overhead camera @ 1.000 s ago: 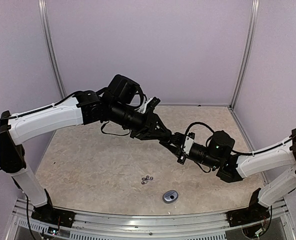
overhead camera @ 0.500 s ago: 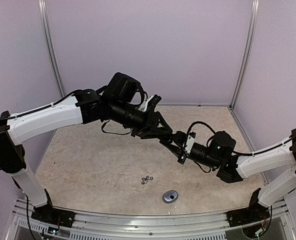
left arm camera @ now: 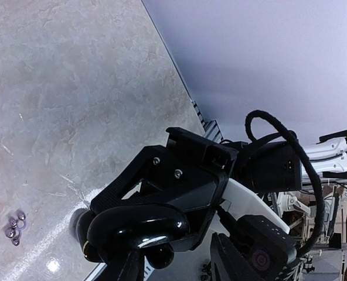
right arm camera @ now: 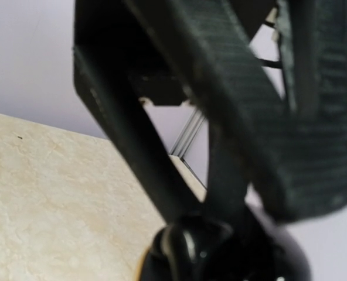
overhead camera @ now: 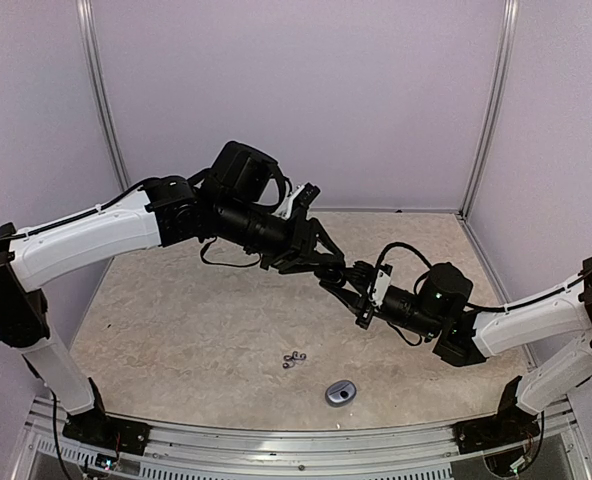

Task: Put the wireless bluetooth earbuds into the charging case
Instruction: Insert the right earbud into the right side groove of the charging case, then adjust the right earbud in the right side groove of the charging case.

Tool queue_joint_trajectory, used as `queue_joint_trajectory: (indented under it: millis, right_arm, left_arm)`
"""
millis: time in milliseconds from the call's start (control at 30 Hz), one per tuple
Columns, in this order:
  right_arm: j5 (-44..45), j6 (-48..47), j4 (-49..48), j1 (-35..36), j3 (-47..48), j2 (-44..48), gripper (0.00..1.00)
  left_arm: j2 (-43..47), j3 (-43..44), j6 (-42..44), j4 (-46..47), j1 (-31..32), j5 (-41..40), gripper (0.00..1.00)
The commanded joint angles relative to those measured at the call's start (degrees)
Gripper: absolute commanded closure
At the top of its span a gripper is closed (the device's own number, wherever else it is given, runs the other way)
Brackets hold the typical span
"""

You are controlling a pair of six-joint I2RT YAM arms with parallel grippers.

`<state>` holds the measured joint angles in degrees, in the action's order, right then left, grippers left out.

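Note:
Both arms meet in mid-air over the table's middle. A glossy black rounded charging case [left arm camera: 138, 229] with a gold-tinted edge hangs there, and my right gripper [overhead camera: 357, 289] is shut on it. My left gripper [overhead camera: 329, 260] straddles the same case [right arm camera: 203, 252], its ribbed fingers [right arm camera: 144, 146] spread apart on either side. A small black knob [left arm camera: 156, 256] shows under the case; what it is I cannot tell. Silvery-grey earbuds [overhead camera: 294, 359] lie in a small cluster on the table near the front, also seen in the left wrist view [left arm camera: 15, 227].
A small grey oval case [overhead camera: 341, 392] lies on the table in front of the silvery buds, close to the near rail [overhead camera: 276, 440]. Pale walls with metal corner posts [overhead camera: 488, 110] enclose the beige tabletop [overhead camera: 176, 320].
My left gripper's fingers have spread wider and that arm has shifted slightly up. The right gripper keeps its hold and has barely moved. The things on the table are unchanged.

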<state>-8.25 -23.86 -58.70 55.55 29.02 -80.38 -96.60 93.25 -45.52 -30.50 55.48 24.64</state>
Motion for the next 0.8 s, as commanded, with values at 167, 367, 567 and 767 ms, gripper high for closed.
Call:
queue_joint_trajectory:
  millis: [167,367,567,767]
  right_arm:
    - [-2.87,2.18,-9.26,0.11,-0.40,1.43,1.00]
    - [-3.77,3.00,-8.83,-0.09,-0.21,1.54,1.00]
    - [-5.76,5.83,-8.28,-0.78,0.11,1.65,1.00]
    - [-11.40,10.77,-2.72,-2.97,0.78,4.46,1.00]
  left_arm:
    - [3.06,-0.44,3.88,1.57,-0.55,-6.59,0.59]
    - [6.68,-2.87,6.31,7.83,-0.35,-7.65,0.56]
    - [13.02,-8.04,14.95,15.29,0.66,-11.00,0.55]
    - [22.55,-17.09,31.90,21.37,1.12,-16.04,0.55]
